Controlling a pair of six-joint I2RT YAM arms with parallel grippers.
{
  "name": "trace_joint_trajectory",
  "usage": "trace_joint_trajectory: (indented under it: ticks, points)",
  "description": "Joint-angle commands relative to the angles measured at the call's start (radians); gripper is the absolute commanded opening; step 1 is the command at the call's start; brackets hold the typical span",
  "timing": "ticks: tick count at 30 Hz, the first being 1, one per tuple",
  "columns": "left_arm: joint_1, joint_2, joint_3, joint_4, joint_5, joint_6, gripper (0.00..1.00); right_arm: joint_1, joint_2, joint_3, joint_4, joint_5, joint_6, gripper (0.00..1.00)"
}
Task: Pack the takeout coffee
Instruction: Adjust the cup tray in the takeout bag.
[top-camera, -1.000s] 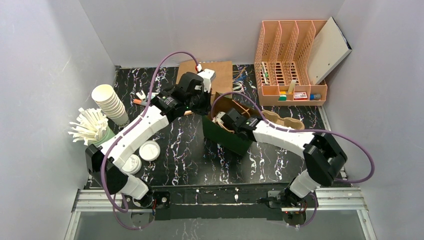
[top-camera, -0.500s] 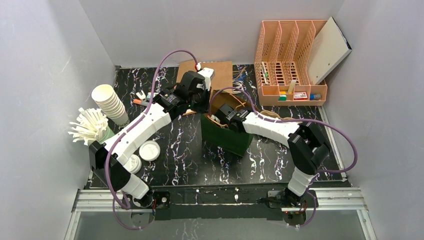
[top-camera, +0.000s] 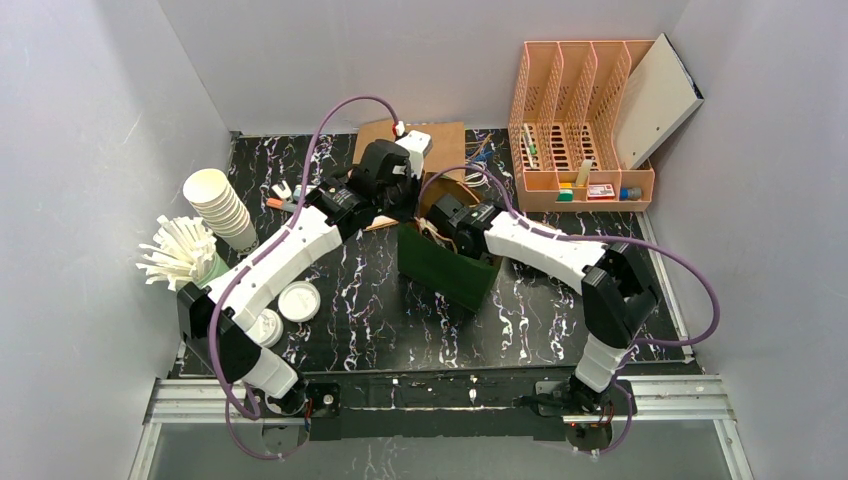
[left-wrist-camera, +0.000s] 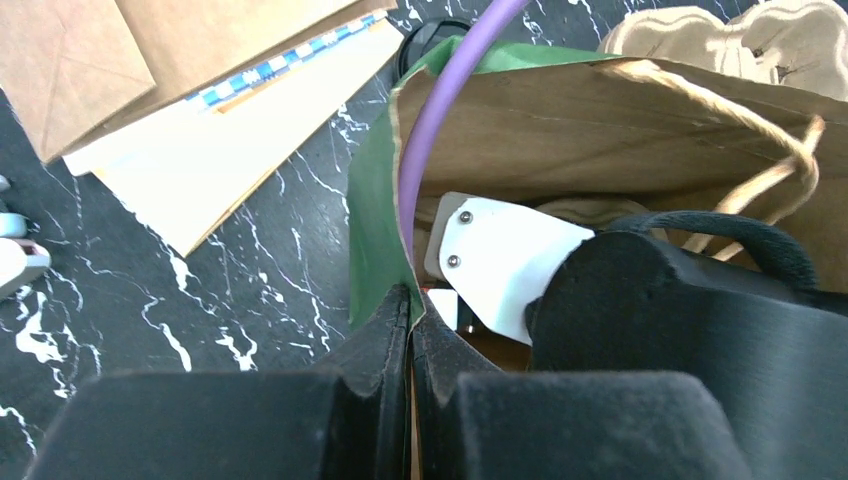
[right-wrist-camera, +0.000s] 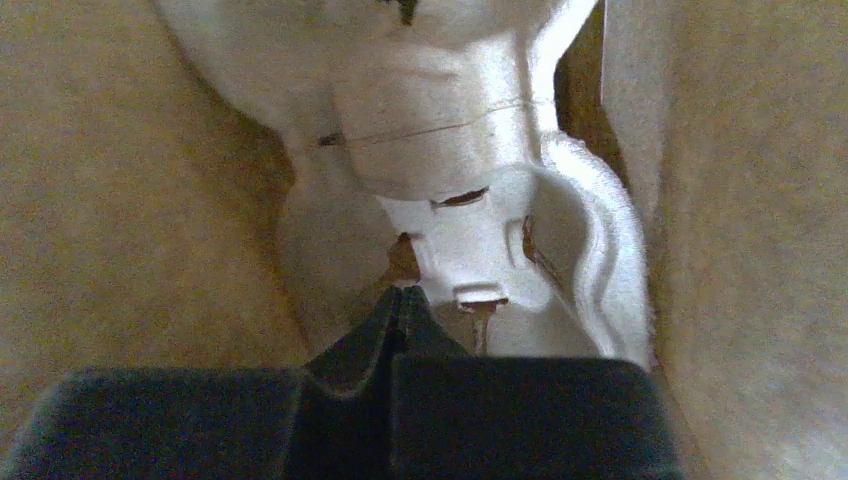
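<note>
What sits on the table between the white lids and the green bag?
Nothing. The top view shows only bare table between the lids and the bag.

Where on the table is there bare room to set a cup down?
Bare table between the lids and the bag, and from the bag to the near edge. Crowded behind the bag, by the cardboard and organizer.

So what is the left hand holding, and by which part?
The left hand holds the green paper bag, with its fingers pinched on the bag's top rim at a corner fold.
</note>
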Motion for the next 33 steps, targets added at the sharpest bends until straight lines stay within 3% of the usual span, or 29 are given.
trace_joint_trajectory:
  ticks: [1, 8, 11, 15, 24, 29, 33]
  points:
    - [-0.010, -0.027, 0.013, 0.049, 0.034, 0.061, 0.00, 0.004, -0.072, 0.129, -0.050, -0.060, 0.028, 0.01]
    - [-0.009, -0.060, -0.035, 0.093, 0.078, 0.135, 0.00, 0.004, -0.158, 0.097, -0.031, -0.064, 0.008, 0.03]
    - [-0.011, -0.089, -0.063, 0.118, 0.133, 0.198, 0.00, 0.007, -0.239, 0.062, 0.038, -0.051, -0.006, 0.07]
    - [-0.016, -0.113, -0.079, 0.143, 0.173, 0.292, 0.00, 0.018, -0.382, -0.028, 0.197, -0.058, -0.045, 0.04]
    - [-0.051, -0.156, -0.076, 0.175, 0.089, 0.424, 0.00, 0.034, -0.573, -0.201, 0.392, 0.055, -0.049, 0.01]
    - [-0.145, -0.202, -0.098, 0.189, -0.005, 0.496, 0.00, 0.041, -0.705, -0.342, 0.535, 0.054, -0.142, 0.01]
    - [-0.198, -0.218, -0.108, 0.218, -0.084, 0.512, 0.00, 0.045, -0.744, -0.386, 0.510, 0.062, -0.154, 0.01]
